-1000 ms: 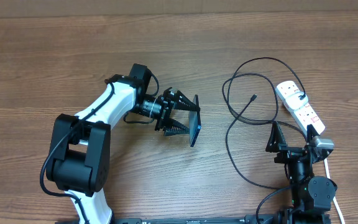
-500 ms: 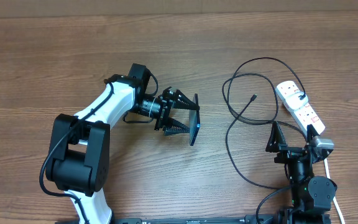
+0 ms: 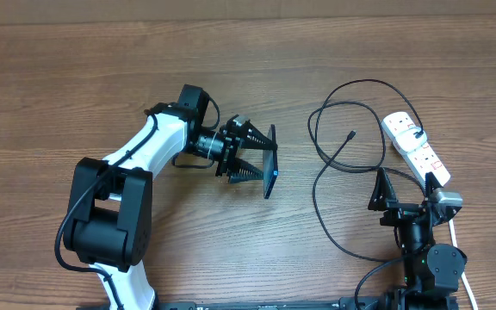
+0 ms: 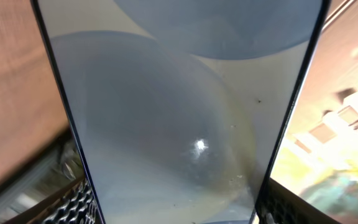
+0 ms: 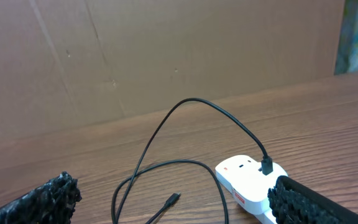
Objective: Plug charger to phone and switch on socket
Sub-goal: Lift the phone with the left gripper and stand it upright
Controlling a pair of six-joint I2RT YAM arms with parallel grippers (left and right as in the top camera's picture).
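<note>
My left gripper (image 3: 253, 160) is shut on the phone (image 3: 270, 163) and holds it on edge above the table, left of the cable. In the left wrist view the phone's pale blue-grey screen (image 4: 179, 112) fills the frame between my fingers (image 4: 73, 208). The charger (image 3: 321, 185), a thin black cable, lies in loops at the right, and its connector tip (image 3: 351, 134) lies free on the wood; the tip also shows in the right wrist view (image 5: 173, 199). The white socket strip (image 3: 414, 148) lies at the far right with the cable's black plug (image 5: 267, 165) in it. My right gripper (image 3: 406, 189) is open and empty, just in front of the strip.
The strip's white cord (image 3: 456, 241) runs down beside the right arm's base. A brown cardboard wall (image 5: 166, 56) stands behind the table. Bare wood (image 3: 102, 77) lies at the far left and back.
My left gripper has barely moved with the phone. The right arm, cable and strip have not moved.
</note>
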